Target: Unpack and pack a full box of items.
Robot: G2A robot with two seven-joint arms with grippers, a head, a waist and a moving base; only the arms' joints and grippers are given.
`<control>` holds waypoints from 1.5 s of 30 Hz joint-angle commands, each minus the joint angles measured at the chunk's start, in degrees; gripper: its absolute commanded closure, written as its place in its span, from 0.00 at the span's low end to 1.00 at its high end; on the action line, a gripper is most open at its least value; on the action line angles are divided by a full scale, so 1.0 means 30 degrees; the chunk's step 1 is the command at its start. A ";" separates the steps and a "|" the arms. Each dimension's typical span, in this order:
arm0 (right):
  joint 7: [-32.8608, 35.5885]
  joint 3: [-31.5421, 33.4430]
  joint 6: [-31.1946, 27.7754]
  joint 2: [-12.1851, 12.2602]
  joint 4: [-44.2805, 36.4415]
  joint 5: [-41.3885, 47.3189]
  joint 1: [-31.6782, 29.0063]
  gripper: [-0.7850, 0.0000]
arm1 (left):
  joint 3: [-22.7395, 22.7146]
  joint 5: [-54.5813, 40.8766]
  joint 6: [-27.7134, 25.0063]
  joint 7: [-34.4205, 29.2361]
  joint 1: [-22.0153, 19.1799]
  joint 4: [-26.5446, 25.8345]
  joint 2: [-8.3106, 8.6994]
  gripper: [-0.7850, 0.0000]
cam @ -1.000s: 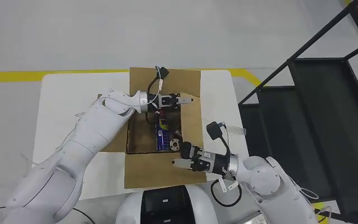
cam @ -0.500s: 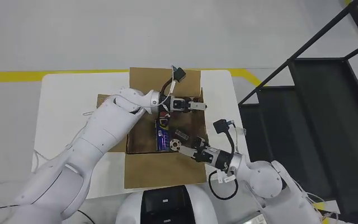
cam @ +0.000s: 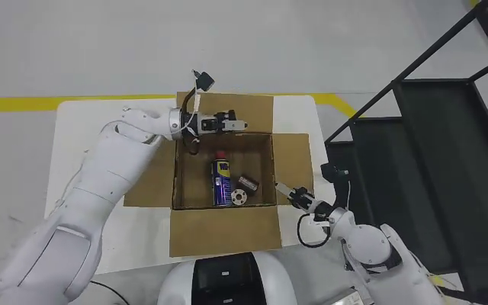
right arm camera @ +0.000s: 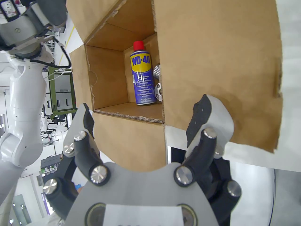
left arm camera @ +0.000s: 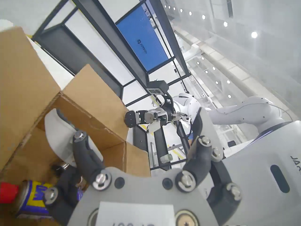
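Observation:
An open cardboard box [cam: 293, 164] stands on the white table with its flaps spread out. Inside lie a blue and yellow spray can [cam: 222, 181] with a red cap and two small metal parts [cam: 248, 183], [cam: 239, 198]. My left gripper [cam: 235, 122] hovers open and empty over the box's far rim; its wrist view shows the spray can [left arm camera: 30, 196] below. My right gripper [cam: 288, 191] is open and empty at the right flap's near corner, outside the box. From there it faces the spray can [right arm camera: 141, 76] and a metal part [right arm camera: 158, 91].
The white table [cam: 84, 152] has bare room left of the box. A black metal stair frame [cam: 412, 114] stands off the table's right side. A yellow floor line [cam: 76, 101] runs behind the table.
My left gripper has risen a little over the box's far rim. My right gripper has moved from above the near edge of the box to its right. The right flap now lies folded outward.

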 commanded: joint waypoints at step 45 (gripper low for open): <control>0.6668 -1.3953 0.9440 -0.2393 0.3325 -1.1217 1.4918 0.00 | -1.4811 0.2765 0.2129 0.3686 1.1576 -0.6745 0.4821 0.00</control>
